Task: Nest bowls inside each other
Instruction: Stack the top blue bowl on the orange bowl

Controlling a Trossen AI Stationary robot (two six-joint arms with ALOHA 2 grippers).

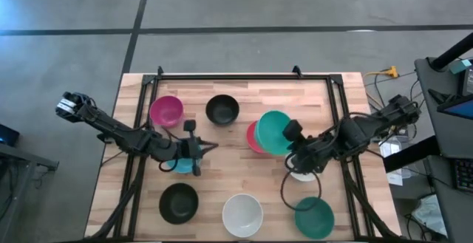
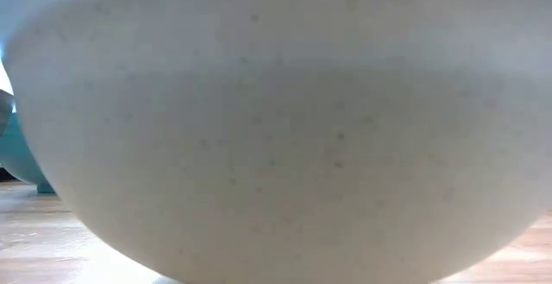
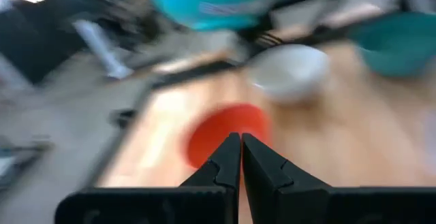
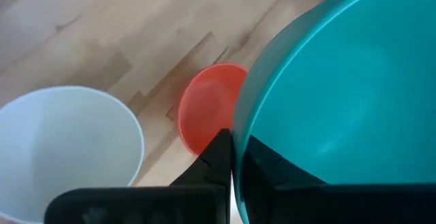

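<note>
My right gripper [image 1: 290, 134] is shut on a teal bowl [image 1: 273, 132], held up over the middle right of the table. Under it a red bowl [image 4: 204, 112] stands on its base on the wood. A white bowl [image 4: 65, 142] stands beside the red one, below my right arm. My left gripper [image 3: 240, 148] is shut and holds nothing. It hovers at the table's middle left, over a light blue bowl [image 1: 179, 166] that it partly hides. Magenta [image 1: 166, 110] and black [image 1: 222, 110] bowls stand farther back. My right gripper pinches the teal bowl's rim [image 4: 240, 125], one finger inside the bowl and one outside. The fingers slant down from the table's right side. The bowl is lifted clear of the table and tilted, with its opening up, above the red bowl.
Along the near edge stand a black bowl [image 1: 179, 202], a white bowl [image 1: 242, 215] that fills the low view, and a dark green bowl [image 1: 314, 217]. A black frame [image 1: 244, 77] runs round the table's far edge and sides.
</note>
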